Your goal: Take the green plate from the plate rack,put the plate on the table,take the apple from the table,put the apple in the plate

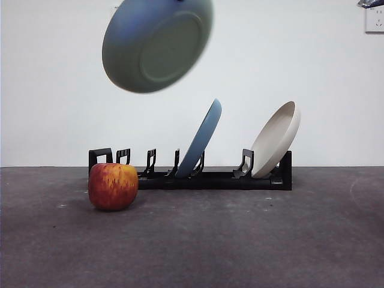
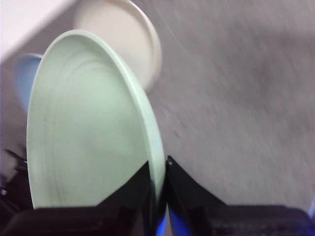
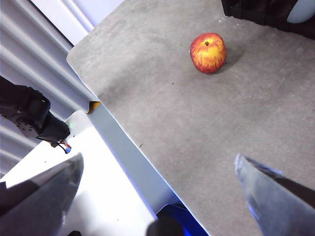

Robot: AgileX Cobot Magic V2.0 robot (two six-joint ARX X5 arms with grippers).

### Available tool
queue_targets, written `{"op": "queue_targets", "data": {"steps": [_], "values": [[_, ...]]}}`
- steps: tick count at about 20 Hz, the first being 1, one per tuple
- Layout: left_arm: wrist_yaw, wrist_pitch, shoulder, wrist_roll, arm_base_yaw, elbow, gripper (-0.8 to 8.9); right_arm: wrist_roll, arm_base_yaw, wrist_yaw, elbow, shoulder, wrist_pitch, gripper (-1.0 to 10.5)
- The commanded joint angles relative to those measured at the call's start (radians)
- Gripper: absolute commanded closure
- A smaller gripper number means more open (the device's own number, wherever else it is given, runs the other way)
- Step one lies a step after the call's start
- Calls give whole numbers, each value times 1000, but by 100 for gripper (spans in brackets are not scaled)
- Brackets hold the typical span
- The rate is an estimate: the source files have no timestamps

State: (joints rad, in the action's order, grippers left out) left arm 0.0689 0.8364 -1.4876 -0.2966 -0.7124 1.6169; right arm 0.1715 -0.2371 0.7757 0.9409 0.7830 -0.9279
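Left claw (image 2: pixel 158 177) was clamped right on the rim of the green plate (image 2: pixel 88 128) in the left wrist view, one black jaw on each face of it. The plate was tilted up on edge, and behind it you could make out the beige plate (image 2: pixel 129 42) and a sliver of the blue plate (image 2: pixel 24 73), all a bit blurry over the grey table (image 2: pixel 236 108).

Front view: the green plate (image 1: pixel 157 43) hung high in the air at upper left, underside facing the camera, well clear of the plate rack (image 1: pixel 210 174). The arm holding it was cut off by the top edge. Down on the rack, the blue plate (image 1: pixel 201 139) leaned in a middle slot and the beige plate (image 1: pixel 277 138) leaned at the right end. The apple (image 1: pixel 113 186) sat on the table (image 1: pixel 240 240) just in front of the rack's left end.

Right wrist view: right claw (image 3: pixel 160 196) was wide open, jaws spread far apart, gripping nothing, hovering over the table's (image 3: pixel 197 123) edge. The apple (image 3: pixel 208 52) sat well away from it, near a corner of the rack (image 3: pixel 261 12).
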Motion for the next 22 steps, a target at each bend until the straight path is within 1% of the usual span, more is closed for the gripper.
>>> {"op": "queue_targets", "data": {"steps": [1,4,6,10,11,14,17,19,21,22], "values": [[-78,-13,-3,-48,-91,-41,819,-6,-2,3,3,-7,5,288],[-148,-36,-3,-48,-163,-106,819,-6,-2,3,3,-15,7,288],[-167,-68,-3,-48,-193,-164,819,-6,-2,3,7,-23,7,288],[-182,-191,-3,-49,-247,-314,819,-9,-2,2,34,-40,7,288],[-199,-234,-3,-51,-263,-358,819,-13,-2,3,46,-44,7,288],[-256,-348,-4,-87,-307,-478,819,-17,-2,3,85,-47,7,288],[-283,-426,-10,-106,-340,-566,819,-17,-2,3,116,-47,8,288],[-290,-462,-19,-127,-352,-603,819,-17,-2,3,128,-46,8,288],[-328,-496,-49,-155,-372,-639,819,-18,-2,3,131,-46,15,288],[-330,-510,-74,-170,-381,-652,819,-18,-2,3,131,-45,14,288]]}}
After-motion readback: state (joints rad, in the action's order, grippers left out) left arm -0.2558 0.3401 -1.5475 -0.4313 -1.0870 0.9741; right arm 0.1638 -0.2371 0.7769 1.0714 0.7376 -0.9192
